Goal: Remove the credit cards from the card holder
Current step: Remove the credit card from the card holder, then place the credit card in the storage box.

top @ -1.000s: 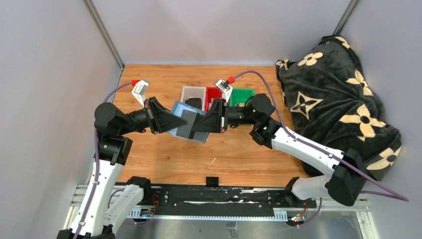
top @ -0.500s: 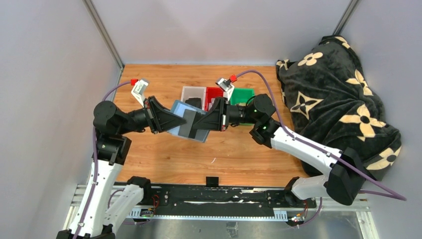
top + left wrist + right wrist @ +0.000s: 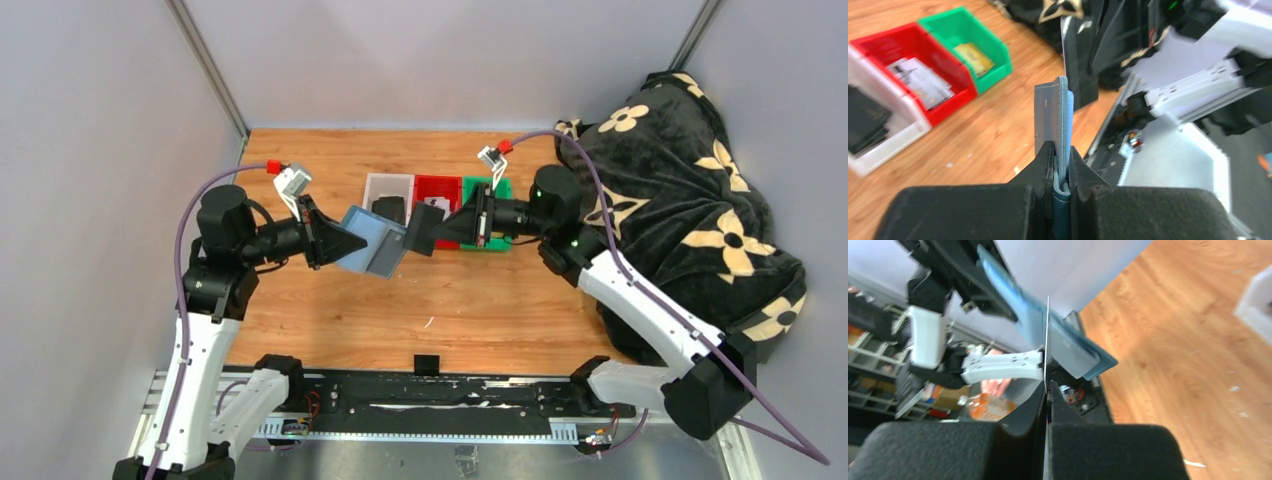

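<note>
My left gripper is shut on the folded edge of the slate-blue card holder and holds it above the table. In the left wrist view the holder stands edge-on between the fingers. My right gripper is shut on a dark credit card, which is drawn out to the holder's right edge. I cannot tell whether the two still touch. In the right wrist view the card is a thin edge-on line in front of the holder.
A white bin with a dark item, a red bin with a pale card and a green bin stand in a row behind the grippers. A black flowered blanket fills the right side. Grey walls close in the left and back.
My right gripper has pulled back to the right with the dark card, sliding it out of the holder's pocket. My left gripper kept hold of the holder and shifted slightly down.
</note>
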Controlling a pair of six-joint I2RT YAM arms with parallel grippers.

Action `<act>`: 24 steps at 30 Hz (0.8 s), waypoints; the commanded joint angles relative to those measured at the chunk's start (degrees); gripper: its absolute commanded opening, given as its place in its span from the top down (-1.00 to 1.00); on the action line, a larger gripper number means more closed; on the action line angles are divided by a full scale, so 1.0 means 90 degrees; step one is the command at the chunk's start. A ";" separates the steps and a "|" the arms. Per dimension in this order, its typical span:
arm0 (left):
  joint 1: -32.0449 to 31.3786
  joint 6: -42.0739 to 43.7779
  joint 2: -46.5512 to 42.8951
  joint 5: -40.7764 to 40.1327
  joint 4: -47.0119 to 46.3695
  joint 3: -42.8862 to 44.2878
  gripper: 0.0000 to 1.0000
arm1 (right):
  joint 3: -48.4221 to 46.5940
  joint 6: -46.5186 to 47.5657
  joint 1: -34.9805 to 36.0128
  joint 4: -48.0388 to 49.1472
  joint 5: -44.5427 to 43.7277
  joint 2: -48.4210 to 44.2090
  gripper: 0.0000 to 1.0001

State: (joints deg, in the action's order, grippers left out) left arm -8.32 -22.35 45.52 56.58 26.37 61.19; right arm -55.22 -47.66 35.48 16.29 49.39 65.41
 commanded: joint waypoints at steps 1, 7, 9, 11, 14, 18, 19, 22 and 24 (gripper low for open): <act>0.0043 0.2577 0.0271 -0.0677 0.1851 0.0016 1.00 | -0.0975 0.1538 -0.0302 -0.2256 -0.0441 0.0644 1.00; 0.0017 0.5056 0.0788 -0.1259 0.2982 -0.0237 0.98 | -0.2074 0.2231 -0.0361 -0.2798 -0.1151 0.2240 1.00; -0.0040 0.5703 0.0965 -0.1618 0.3117 -0.0397 1.00 | -0.2516 0.2291 -0.0360 -0.2909 -0.1199 0.2871 1.00; -0.0130 0.6498 0.1143 -0.2015 0.3180 -0.0631 1.00 | -0.3046 0.2352 -0.0352 -0.3065 -0.1261 0.3504 1.00; -0.0210 0.7530 0.1483 -0.2655 0.3174 -0.1076 1.00 | -0.3824 0.2431 -0.0331 -0.3287 -0.1409 0.4473 1.00; -0.0247 0.8333 0.1957 -0.3623 0.2623 -0.1526 1.00 | -0.5085 0.2545 -0.0326 -0.3741 -0.1649 0.5580 1.00; -0.0260 0.8535 0.2001 -0.3770 0.2389 -0.1643 1.00 | -0.5300 0.2542 -0.0322 -0.3850 -0.1681 0.5826 1.00; -0.0391 0.9220 0.2112 -0.4650 0.1460 -0.2083 1.00 | -0.6216 0.2440 -0.0299 -0.4072 -0.1698 0.6576 1.00; -0.0492 0.9577 0.2145 -0.5107 0.0846 -0.2361 1.00 | -0.6702 0.2434 -0.0259 -0.4244 -0.1813 0.6991 1.00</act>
State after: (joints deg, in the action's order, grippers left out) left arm -11.11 52.47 64.38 21.96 45.78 43.66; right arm -107.92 -26.48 32.84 -16.71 35.40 123.07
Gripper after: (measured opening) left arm 0.073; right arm 0.009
